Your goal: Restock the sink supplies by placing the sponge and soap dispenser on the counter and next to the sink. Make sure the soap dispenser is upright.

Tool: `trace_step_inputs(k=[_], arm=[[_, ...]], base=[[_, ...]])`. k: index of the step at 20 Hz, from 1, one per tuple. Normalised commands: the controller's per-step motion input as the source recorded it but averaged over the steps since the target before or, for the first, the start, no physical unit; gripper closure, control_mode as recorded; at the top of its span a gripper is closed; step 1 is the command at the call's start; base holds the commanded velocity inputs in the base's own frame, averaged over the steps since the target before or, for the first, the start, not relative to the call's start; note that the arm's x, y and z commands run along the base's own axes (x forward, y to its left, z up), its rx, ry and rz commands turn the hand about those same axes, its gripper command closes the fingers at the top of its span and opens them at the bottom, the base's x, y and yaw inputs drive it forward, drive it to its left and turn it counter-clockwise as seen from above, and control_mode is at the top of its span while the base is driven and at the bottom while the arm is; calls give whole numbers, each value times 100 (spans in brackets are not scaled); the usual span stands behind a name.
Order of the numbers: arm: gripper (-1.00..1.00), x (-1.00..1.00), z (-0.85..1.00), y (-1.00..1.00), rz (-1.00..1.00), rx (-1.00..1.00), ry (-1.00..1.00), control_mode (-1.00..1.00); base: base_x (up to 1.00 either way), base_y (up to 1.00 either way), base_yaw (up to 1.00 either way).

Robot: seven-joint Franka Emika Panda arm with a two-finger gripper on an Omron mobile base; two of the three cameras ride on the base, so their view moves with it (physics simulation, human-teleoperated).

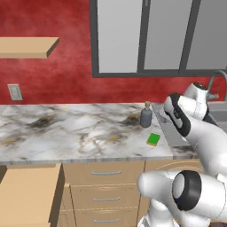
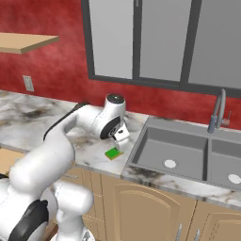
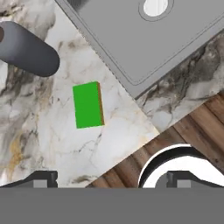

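The green sponge [image 1: 153,139] [image 2: 112,153] [image 3: 89,105] lies flat on the marble counter [image 1: 66,128] [image 3: 48,140], close to the left rim of the sink [image 2: 174,150] [image 3: 144,39]. Just behind the sponge, the dark grey soap dispenser [image 1: 146,116] [image 3: 28,50] stands upright with its tan pump on top. My gripper [image 2: 121,137] [image 3: 113,179] hangs a little above the counter's front edge, beside the sponge. It is open, and its fingertips [image 3: 41,178] are spread wide with nothing between them.
The arched faucet [image 2: 217,113] rises behind the double basin. A wooden wall shelf [image 1: 26,46] hangs at upper left, with a wall outlet [image 1: 14,91] below it. A light wood drawer [image 1: 26,195] juts out at lower left. Below the counter edge is wood floor [image 3: 192,127].
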Motion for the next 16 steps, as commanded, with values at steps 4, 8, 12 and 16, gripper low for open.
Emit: trace_step_inputs(k=[4, 8, 12, 16], arm=[[-100, -82, 98, 0, -1, 0, -25, -100], [-100, -72, 98, 18, 0, -1, -19, -100], [-100, -72, 86, 19, 0, -3, -10, -100], [-100, -64, 69, 30, 0, -5, -5, -100]], base=[[0, 0, 0], [0, 0, 0], [0, 0, 0], [0, 0, 0]])
